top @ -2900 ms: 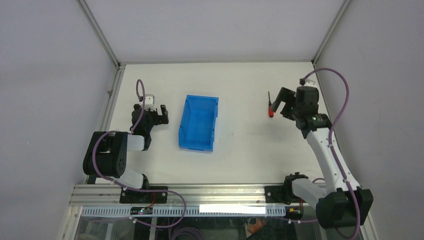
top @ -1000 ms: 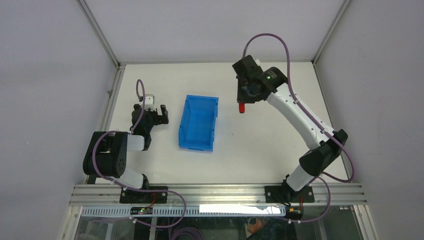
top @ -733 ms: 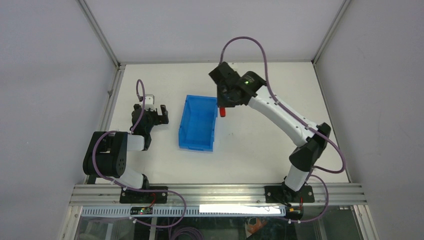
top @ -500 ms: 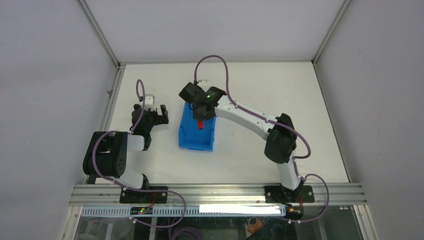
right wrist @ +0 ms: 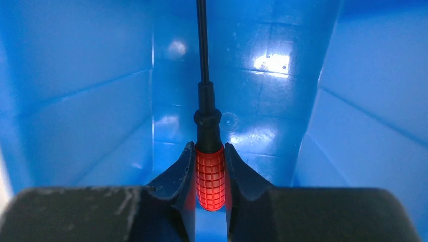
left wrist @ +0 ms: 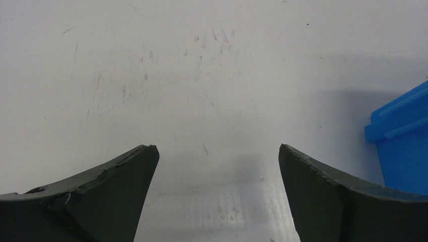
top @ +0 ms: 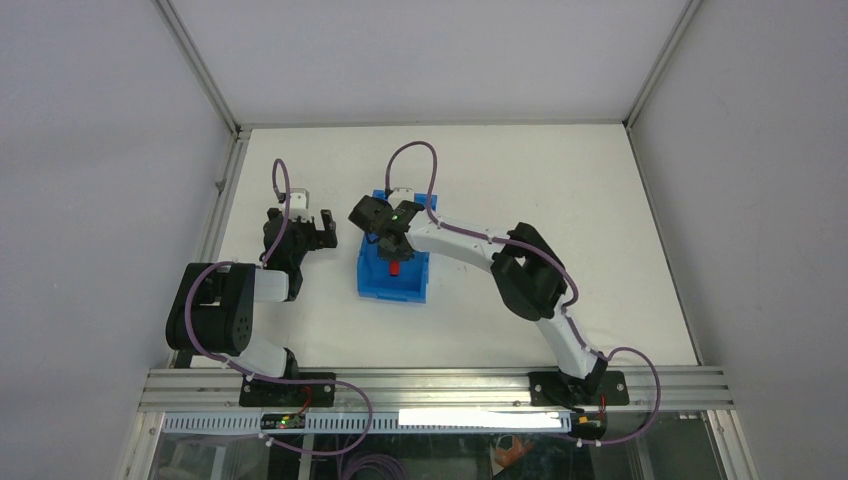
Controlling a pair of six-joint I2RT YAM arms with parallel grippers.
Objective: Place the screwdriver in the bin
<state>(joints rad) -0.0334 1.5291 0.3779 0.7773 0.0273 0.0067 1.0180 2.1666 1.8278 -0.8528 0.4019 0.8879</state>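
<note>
The right gripper (right wrist: 209, 152) is clamped on the screwdriver (right wrist: 210, 179), its two dark fingers (right wrist: 180, 169) pressed against either side of the ribbed red handle; the thin black shaft runs straight ahead from the grip, away from the wrist camera, and its tip is cut off by the top of that view; the tool is held inside the bright blue bin (top: 374, 284), with blue walls to both sides and the glossy floor beneath it, though whether the shaft touches the plastic I cannot tell; from the top camera the right arm stretches across the white table (top: 540, 180) from its base at the near edge, its wrist over the middle of the bin and the red handle showing just below it, toward the bin's near end; the left gripper (left wrist: 217, 148) sits to the left of the bin, apart from it, jaws spread wide with only bare, scuffed tabletop between them; a blue corner of the bin shows at the right edge of the left wrist view; a purple cable (top: 412, 160) loops above the right wrist.
</note>
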